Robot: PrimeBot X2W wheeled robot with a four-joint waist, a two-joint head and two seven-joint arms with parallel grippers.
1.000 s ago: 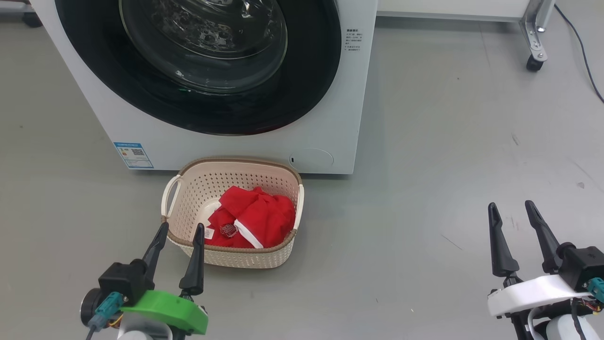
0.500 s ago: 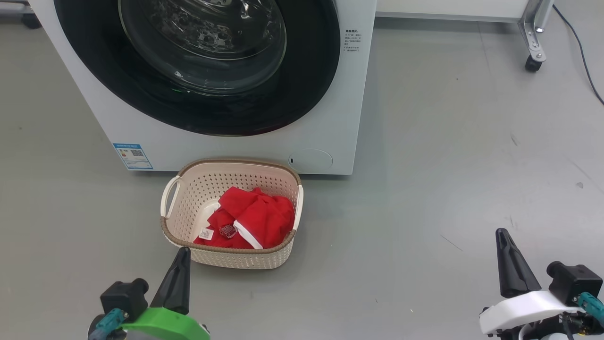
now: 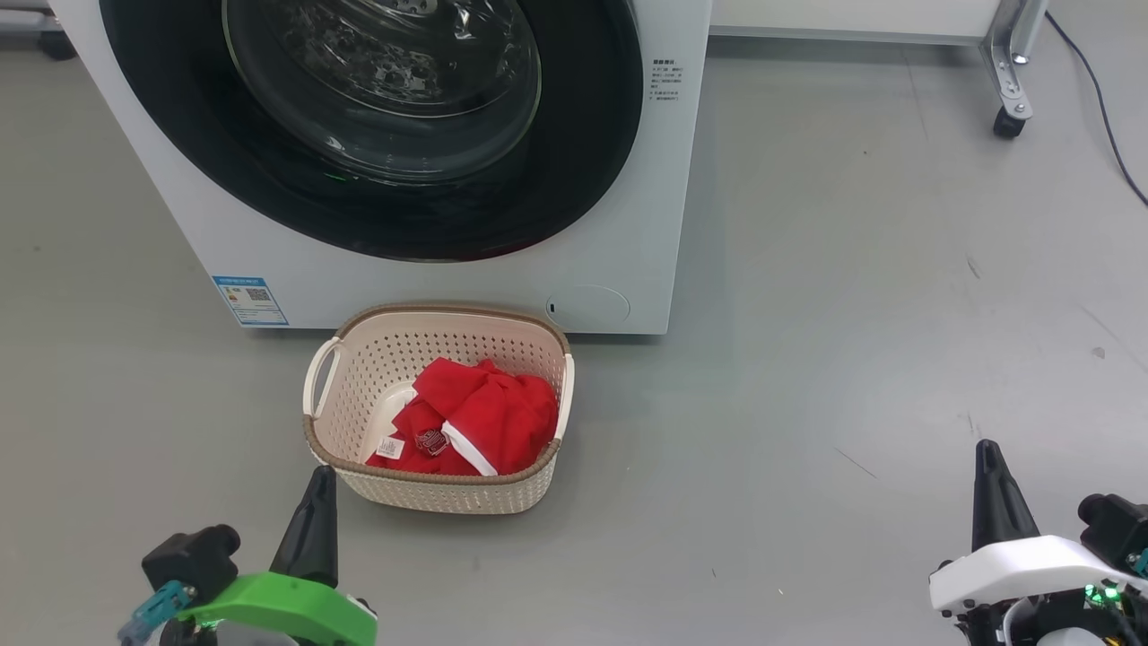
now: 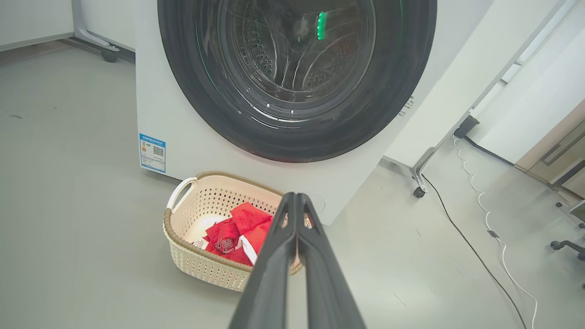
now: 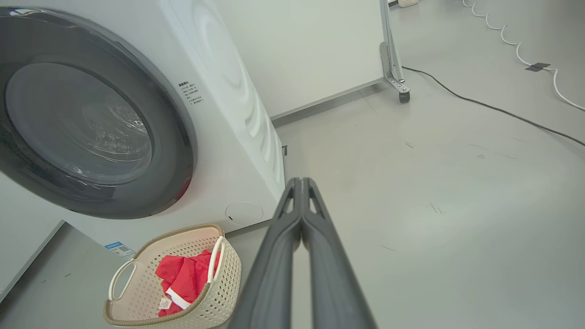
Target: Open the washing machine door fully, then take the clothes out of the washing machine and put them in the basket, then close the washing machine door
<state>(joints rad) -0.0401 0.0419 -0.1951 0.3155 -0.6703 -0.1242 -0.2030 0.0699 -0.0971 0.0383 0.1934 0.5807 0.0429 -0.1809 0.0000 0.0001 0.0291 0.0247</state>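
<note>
With the washing machine door (image 3: 377, 108) shut and clothes (image 3: 475, 417) in the basket (image 3: 448, 493), park both clenched, empty jaws well clear.

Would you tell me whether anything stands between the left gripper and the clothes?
Only the near wall of the basket, between the shut left gripper and the clothes; from above, nothing visible covers them.

- The blue label sticker (image 3: 250, 300), low on the left of the washing machine (image 3: 628, 242) front, carries a QR code — its print is too small for me to read.
- A block of small dark print (image 3: 665, 79) stands at the front's upper right — illegible to me.
- The clothes (image 3: 498, 417) bear a small white label (image 3: 388, 448) and a badge (image 3: 431, 440); I can read neither.
</note>
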